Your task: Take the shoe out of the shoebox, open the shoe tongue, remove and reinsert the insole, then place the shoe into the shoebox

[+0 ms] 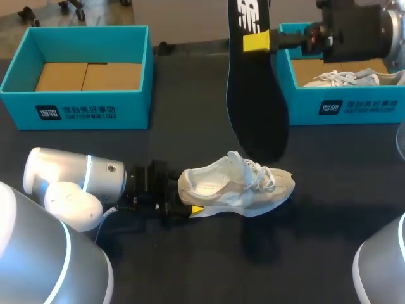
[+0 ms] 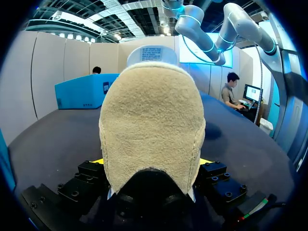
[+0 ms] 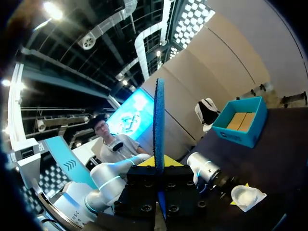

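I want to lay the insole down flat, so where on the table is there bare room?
Bare table lies right of the sneaker, in front of the right shoebox, and along the near edge in front of the sneaker. Left of it is crowded: the left hand grips the heel. The insole hangs left of that shoebox.

Take the shoe [image 1: 237,183] on the bench as your mark. Print shows in four places, and none of it can be spelled out with confidence.

- **Left shoebox [image 1: 95,101]:** beyond the shoe to the left, its front wall carries a dark square logo with white characters and a line of small capitals beside it.
- **Right shoebox [image 1: 373,104]:** beyond the shoe to the right, its front wall bears the same marking.
- **Insole [image 1: 256,95]:** hanging above the shoe, it shows a white logo near its upper end.
- **White label [image 2: 154,54]:** in your left wrist view it rises beyond the shoe's heel, with fine lines of print too small to read.
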Tool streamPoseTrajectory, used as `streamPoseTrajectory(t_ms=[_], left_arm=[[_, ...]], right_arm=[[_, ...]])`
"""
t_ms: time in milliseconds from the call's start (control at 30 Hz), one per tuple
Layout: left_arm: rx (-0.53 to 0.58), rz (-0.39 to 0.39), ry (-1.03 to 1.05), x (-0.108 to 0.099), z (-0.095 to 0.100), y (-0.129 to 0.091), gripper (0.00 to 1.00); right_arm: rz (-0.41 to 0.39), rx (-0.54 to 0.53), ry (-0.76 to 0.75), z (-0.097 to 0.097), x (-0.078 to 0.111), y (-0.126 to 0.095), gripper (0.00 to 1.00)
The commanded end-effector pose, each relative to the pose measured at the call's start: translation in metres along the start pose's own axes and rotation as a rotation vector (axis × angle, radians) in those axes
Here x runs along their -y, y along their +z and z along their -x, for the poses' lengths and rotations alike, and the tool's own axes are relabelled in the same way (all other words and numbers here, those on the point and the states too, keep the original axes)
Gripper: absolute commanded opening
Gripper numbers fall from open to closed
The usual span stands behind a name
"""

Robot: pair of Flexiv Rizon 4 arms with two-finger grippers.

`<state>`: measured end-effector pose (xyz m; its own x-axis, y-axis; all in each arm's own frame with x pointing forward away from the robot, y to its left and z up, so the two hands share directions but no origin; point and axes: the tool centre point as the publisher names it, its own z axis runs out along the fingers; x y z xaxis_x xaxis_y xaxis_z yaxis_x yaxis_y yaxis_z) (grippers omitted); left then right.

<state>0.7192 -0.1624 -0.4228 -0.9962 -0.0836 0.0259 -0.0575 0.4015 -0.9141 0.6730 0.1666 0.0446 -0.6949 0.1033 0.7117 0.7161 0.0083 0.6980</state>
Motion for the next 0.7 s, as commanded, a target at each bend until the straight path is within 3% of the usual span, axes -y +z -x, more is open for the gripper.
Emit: streamPoseTrajectory(t_ms=[33,700], left_arm=[[-0.002,0.004,0.0,0.0,0.0,0.001,0.0],[-0.002,0.004,0.0,0.0,0.0,0.001,0.0]], right_arm=[[0.078,-0.001,-0.004,-0.007,0.02,0.003,0.0],[0.071,-0.022,0.019,-0.041,0.049,0.019,0.0]])
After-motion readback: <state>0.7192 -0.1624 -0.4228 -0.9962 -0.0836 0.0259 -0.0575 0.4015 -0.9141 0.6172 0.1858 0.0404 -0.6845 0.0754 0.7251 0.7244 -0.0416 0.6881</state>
